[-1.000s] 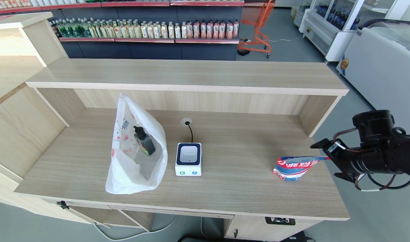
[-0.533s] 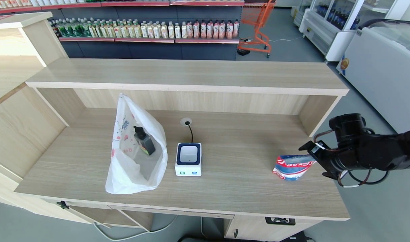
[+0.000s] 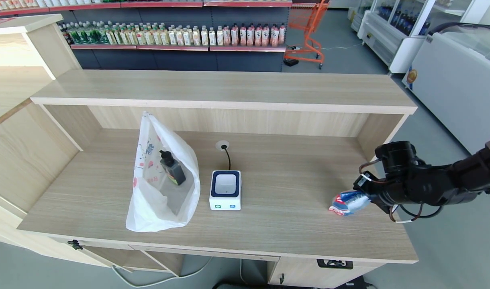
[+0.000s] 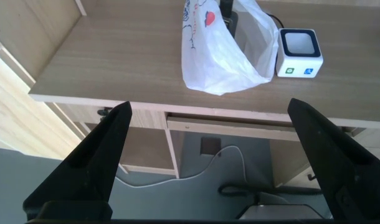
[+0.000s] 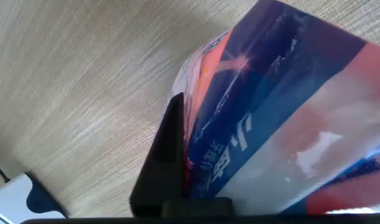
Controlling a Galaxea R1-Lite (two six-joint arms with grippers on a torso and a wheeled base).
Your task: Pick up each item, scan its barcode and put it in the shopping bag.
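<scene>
Lying on the right side of the counter [image 3: 293, 224], the pouch [image 3: 346, 202] is neither scanned nor bagged. The right gripper [image 3: 365, 192] is at it, but whether it grips cannot be told. A dark bottle [image 3: 172, 168] already sits in the shopping bag [image 3: 156, 200] beside the scanner [image 3: 225, 190]; the left gripper [image 4: 210, 106] is open and empty.

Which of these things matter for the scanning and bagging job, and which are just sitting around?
Job:
pouch, at the right gripper
scanner
bag, with a dark bottle in it

Lying about:
shelf bottles
orange cart
freezers
</scene>
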